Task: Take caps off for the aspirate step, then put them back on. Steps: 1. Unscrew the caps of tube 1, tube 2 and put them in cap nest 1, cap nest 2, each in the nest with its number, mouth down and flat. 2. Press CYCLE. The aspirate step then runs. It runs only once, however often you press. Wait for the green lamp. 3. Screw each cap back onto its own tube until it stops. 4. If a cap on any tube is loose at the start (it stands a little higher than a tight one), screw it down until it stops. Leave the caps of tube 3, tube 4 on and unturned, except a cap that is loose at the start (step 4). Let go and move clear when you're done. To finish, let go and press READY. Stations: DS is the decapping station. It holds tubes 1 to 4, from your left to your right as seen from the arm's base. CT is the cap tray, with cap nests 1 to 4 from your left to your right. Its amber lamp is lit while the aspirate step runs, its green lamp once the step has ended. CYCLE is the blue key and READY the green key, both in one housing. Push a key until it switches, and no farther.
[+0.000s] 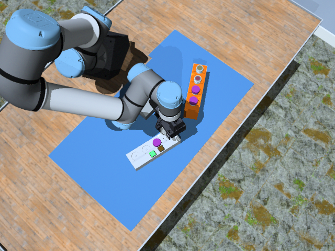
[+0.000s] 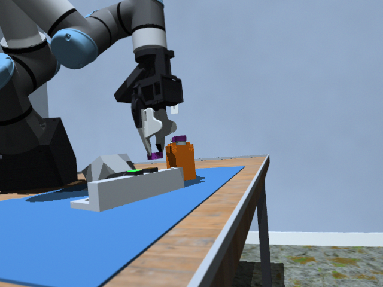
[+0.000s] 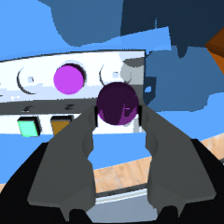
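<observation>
My gripper point(image 2: 155, 152) point(image 3: 118, 106) is shut on a purple cap point(image 2: 155, 156) point(image 3: 118, 100), held above the right end of the white cap tray point(image 1: 136, 163) point(image 2: 139, 188). Cap nest 1 point(image 3: 115, 75) is empty. A purple cap point(image 1: 156, 142) point(image 3: 68, 79) sits in nest 2. The green lamp point(image 1: 153, 153) point(image 2: 134, 170) point(image 3: 29, 126) is lit; the amber lamp point(image 1: 161, 148) point(image 3: 61, 125) is dark. In the orange decapping station point(image 1: 191, 114) point(image 2: 181, 162), tube 1 point(image 1: 199, 68) and tube 2 point(image 1: 197, 78) are uncapped. Purple caps are on tube 3 point(image 1: 196, 89) and tube 4 point(image 1: 193, 100).
A grey sloped housing point(image 1: 146, 112) point(image 2: 111, 165) stands on the blue mat point(image 1: 108, 167) point(image 2: 55, 234), partly under the arm; its keys are hidden. The orange station stands close to the tray's right end. The table edge point(image 2: 234, 213) runs beyond the mat.
</observation>
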`<state>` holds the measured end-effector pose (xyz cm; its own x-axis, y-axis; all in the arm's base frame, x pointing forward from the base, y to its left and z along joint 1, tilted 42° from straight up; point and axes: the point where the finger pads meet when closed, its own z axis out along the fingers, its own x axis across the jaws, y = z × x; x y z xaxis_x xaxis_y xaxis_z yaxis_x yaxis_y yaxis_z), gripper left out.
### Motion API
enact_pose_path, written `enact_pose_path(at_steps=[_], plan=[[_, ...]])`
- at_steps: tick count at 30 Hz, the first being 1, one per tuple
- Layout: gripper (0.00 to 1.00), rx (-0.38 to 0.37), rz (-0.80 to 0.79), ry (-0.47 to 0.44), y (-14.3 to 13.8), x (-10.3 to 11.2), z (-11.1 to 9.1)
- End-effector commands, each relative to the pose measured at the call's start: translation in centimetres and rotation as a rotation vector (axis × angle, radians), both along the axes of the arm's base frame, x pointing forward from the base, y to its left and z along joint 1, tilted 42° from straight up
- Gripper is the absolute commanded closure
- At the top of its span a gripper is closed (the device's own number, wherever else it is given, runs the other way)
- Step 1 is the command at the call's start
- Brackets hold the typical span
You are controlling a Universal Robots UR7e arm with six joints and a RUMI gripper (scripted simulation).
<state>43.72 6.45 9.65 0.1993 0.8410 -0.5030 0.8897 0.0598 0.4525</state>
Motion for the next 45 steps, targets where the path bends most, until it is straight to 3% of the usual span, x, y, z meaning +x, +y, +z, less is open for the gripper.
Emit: enact_pose_path(at_steps=[1, 12, 18, 19, 22, 26, 29, 32, 34, 45], plan=[[1.0, -0.002, -0.011, 0.011, 1.3, -1.0, 1.8], [1.0, -0.002, -0.011, 0.011, 4.3, -3.2, 5.9], [1.0, -0.002, -0.011, 0.011, 4.3, -3.2, 5.8], [1.0, -0.002, -0.011, 0.013, 4.3, -3.2, 5.7], [1.0, 0.095, -0.195, -0.116, 5.9, -4.1, 3.8], [1.0, 0.158, -0.311, -0.201, 7.1, -4.6, 2.7], [1.0, 0.198, -0.38, -0.256, 7.8, -4.5, 2.4], [1.0, 0.198, -0.38, -0.256, 7.8, -4.5, 2.4], [1.0, 0.265, -0.502, -0.346, 9.0, -5.0, 1.3], [1.0, 0.4, -0.748, -0.527, 11.4, -5.9, -0.9]])
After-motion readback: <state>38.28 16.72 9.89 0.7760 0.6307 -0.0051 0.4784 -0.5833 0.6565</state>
